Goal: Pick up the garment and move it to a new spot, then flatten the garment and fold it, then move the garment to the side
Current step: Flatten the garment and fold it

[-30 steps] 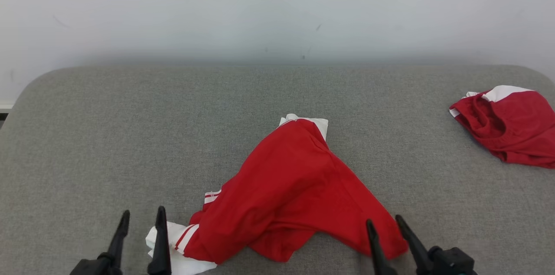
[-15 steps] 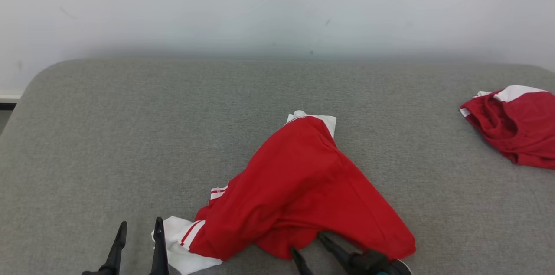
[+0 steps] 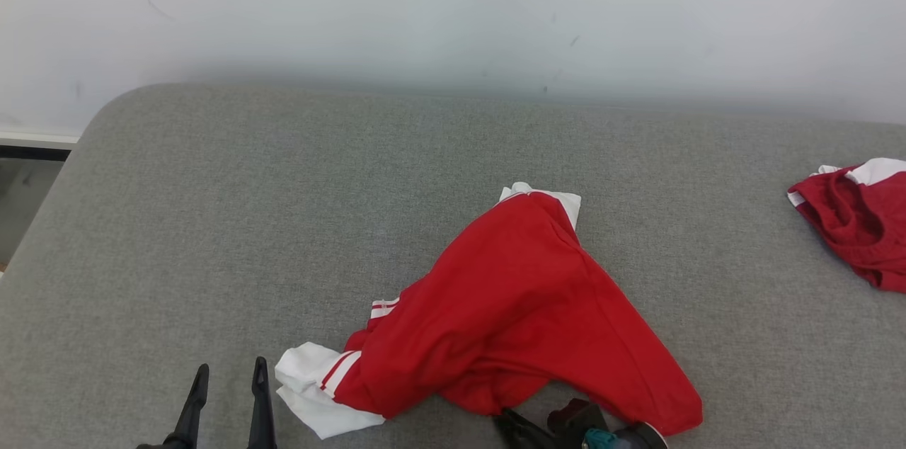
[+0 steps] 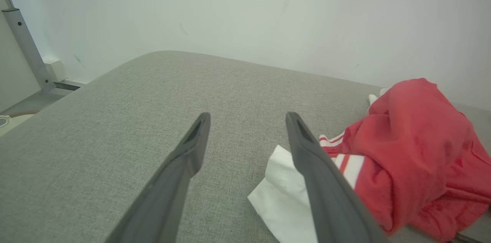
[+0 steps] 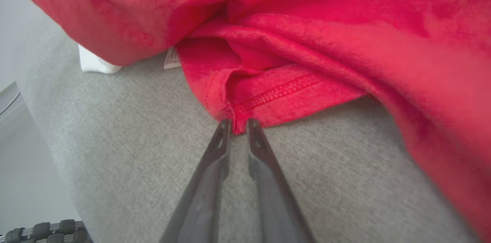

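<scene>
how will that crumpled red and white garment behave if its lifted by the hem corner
The crumpled red and white jersey garment will probably hang limp: it lies in soft folds. Pinched at one stitched hem corner by the right gripper, it would likely trail and drag on the grey fabric surface. It looks thin, so probably light.

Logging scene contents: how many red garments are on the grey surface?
2. One garment lies crumpled at centre front; a second garment sits at the right edge, partly cut off. More may lie beyond.

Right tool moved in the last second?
Yes. Against the garment in the head view, the right tool went left, from its right corner to its lower hem.
</scene>
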{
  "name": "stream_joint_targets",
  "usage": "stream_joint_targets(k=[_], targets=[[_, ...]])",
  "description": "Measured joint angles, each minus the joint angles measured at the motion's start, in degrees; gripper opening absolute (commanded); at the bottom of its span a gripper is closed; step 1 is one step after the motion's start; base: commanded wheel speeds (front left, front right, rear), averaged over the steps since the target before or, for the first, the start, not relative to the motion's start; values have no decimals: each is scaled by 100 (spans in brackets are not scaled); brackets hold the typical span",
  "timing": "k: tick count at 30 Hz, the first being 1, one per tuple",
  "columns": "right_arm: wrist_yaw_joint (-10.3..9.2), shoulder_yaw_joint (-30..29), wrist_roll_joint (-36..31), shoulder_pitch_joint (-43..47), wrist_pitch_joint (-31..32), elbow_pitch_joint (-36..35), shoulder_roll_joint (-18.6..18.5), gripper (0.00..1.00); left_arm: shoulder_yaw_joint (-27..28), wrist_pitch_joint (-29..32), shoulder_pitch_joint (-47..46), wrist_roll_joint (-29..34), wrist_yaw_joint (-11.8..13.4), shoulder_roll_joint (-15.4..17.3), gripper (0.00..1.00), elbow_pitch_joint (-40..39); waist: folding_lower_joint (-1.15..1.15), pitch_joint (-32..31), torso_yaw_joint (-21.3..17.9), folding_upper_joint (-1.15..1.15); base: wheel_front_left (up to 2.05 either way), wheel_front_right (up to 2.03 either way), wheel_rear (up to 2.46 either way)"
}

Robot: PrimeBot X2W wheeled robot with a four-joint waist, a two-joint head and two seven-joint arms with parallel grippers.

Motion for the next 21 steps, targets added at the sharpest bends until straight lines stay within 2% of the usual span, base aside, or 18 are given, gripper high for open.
stream_joint_targets(k=[6,12,16,17,21], targets=[[0,-231,54,-7,3,-144,-9,0,49,0,1,18,-8,-29,100,7,0,-2,-47,0,0,0,0],[0,-872,-142,535,4,-1133,-550,0,118,0,83,24,-44,-44,100,37,0,-39,-180,0,0,0,0],[0,-1495,-314,1057,4,-1972,-984,0,127,-1,87,-36,-29,-44,100,65,0,-43,-300,0,0,0,0],[0,-1880,-424,1348,4,-2335,-1221,0,115,-1,88,-66,-3,-44,100,64,0,-34,-374,0,0,0,0],[0,-2720,-586,1911,11,-3025,-1524,0,98,0,90,-110,7,-46,100,65,0,-3,-524,0,0,0,0]])
